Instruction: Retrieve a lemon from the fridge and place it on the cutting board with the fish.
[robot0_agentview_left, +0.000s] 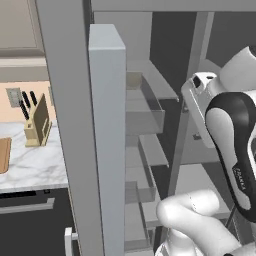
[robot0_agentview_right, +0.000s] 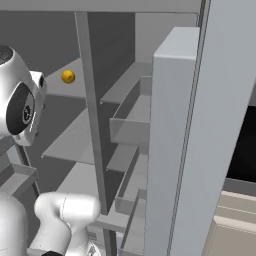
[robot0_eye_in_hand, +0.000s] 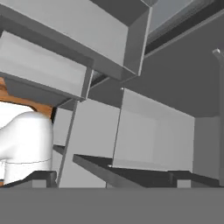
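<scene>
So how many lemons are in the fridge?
1. The lemon sits on an upper grey shelf deep inside the open fridge, seen in the right base view. More could be hidden behind the doors or the arm.

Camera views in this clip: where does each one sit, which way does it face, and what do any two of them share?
Left base view: behind the arm to its left, facing the open fridge; knife block and cutting board on the counter at left; white arm at right.
Right base view: behind the arm to its right, facing the fridge shelves, lemon on one; arm at left.
Hand view: on the hand, looking along the gripper at grey shelves and bins.
Both base views share the fridge's inner shelves and door bins.
</scene>
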